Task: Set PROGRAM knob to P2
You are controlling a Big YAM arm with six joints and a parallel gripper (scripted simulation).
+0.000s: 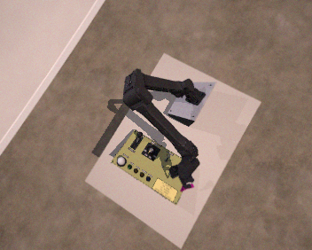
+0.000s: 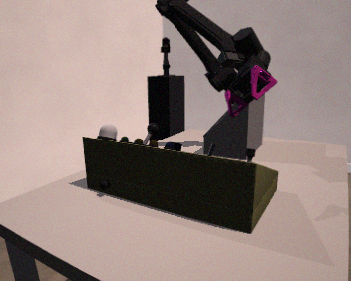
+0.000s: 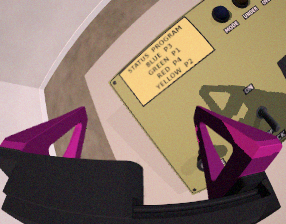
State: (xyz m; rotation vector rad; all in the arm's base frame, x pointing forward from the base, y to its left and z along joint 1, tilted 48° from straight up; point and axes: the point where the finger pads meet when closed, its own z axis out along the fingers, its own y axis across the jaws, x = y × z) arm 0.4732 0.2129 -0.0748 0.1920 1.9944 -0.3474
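Observation:
The olive console (image 1: 151,166) stands on the pale table. A black knob on a dark square plate (image 1: 150,152) sits near the panel's middle; I cannot read its label or pointer. My gripper (image 1: 187,187), with magenta fingers, is open and empty. It hovers above the console's right end, beside the yellow status label (image 1: 165,188). In the wrist view the open fingers frame the panel's corner, with the label (image 3: 168,59) ahead and the dark plate's edge (image 3: 284,70) cut off at the right. In the exterior view the gripper (image 2: 244,92) is well above the console's back (image 2: 177,181).
On the panel are a white dome button (image 1: 121,160), a black lever (image 1: 139,135), a row of small dark buttons (image 1: 136,170) and a small toggle (image 3: 263,116). The arm's grey base plate (image 1: 186,106) lies behind the console. The table edge is close to the console's front.

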